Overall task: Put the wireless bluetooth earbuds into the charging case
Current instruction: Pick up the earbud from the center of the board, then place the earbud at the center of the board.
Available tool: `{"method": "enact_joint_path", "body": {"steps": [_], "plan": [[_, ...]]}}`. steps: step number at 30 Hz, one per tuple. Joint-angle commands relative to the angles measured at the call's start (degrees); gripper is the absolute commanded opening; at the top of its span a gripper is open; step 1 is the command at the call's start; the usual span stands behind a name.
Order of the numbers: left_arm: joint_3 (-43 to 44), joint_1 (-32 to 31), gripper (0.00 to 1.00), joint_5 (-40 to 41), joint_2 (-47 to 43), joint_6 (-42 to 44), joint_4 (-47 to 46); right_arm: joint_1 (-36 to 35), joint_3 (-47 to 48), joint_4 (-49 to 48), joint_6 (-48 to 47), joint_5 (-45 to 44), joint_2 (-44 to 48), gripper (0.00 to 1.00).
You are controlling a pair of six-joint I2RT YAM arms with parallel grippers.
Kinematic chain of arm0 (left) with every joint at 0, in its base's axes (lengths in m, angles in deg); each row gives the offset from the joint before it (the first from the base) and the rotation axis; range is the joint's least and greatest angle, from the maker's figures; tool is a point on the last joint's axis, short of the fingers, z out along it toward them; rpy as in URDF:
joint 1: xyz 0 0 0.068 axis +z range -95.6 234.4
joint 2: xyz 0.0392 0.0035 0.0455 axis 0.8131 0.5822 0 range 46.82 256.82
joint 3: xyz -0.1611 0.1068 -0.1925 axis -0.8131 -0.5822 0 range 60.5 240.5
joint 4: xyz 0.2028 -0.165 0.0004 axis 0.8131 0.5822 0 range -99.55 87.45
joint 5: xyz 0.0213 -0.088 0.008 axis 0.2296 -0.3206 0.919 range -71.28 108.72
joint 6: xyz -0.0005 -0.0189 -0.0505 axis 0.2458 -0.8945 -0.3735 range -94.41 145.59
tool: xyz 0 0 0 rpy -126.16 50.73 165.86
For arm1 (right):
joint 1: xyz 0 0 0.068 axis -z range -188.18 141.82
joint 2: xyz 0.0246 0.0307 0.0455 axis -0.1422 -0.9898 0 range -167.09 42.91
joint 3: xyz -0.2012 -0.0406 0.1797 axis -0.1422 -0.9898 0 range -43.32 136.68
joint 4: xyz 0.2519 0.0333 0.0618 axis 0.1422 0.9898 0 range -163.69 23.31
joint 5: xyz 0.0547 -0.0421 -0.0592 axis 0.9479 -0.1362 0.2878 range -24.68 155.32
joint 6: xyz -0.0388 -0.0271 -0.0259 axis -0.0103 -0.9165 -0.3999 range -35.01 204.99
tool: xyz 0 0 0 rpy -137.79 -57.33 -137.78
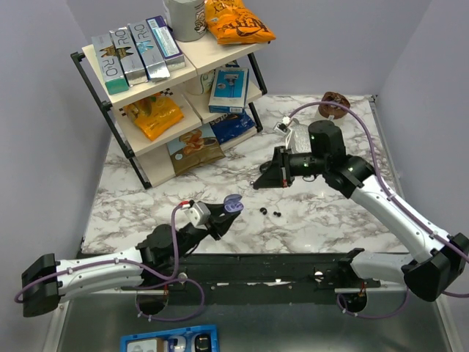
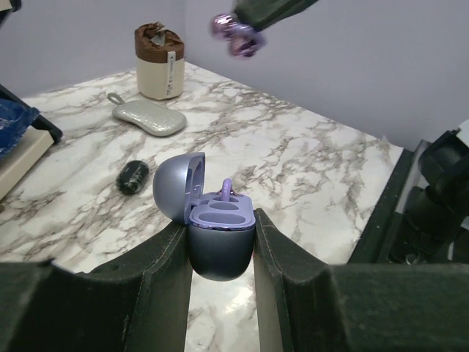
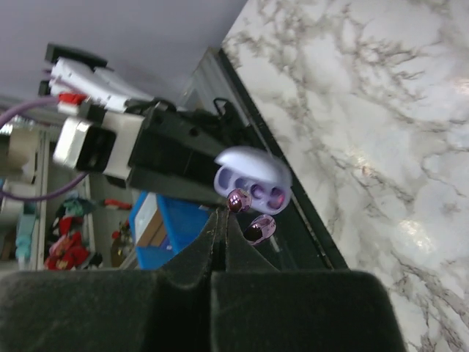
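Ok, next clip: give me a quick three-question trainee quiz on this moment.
1. Which pincer holds the charging case: A left, B right?
2. True or false: the case is closed.
3. Fill in: the right pincer is clamped on a purple ___.
Key: 1 A, the left pincer; 2 false, its lid stands open; 3 earbud.

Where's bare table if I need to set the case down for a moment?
Front left, bare marble between the shelf and the left gripper holding the case. Front right, bare marble between the two small black pieces and the right forearm. Crowded: back right by the pouch and cup, and mid-table under the right gripper with its earbud.
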Motion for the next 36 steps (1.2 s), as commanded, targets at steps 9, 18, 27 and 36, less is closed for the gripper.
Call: {"method": "enact_joint_path", "body": {"steps": [9,18,27,36], "plan": [[4.9,11.1,0.0,-27.3,14.1,2.7,-19.5,-2.1,-3.3,2.9,-0.9,15.5,5.4,0.01],[6.9,11.4,0.0,-36.4,24.9,0.7,-31.7,-3.1,-2.7,7.2,-4.0,13.2,4.7,0.01],[7.9,11.4,0.0,-36.8,24.4,1.5,-29.4,-4.3,-1.9,9.8,-5.3,12.0,3.8,0.01],[5.9,11.4,0.0,-25.3,23.7,1.9,-27.6,-4.3,-0.2,8.1,-1.9,8.8,4.8,0.01]]}}
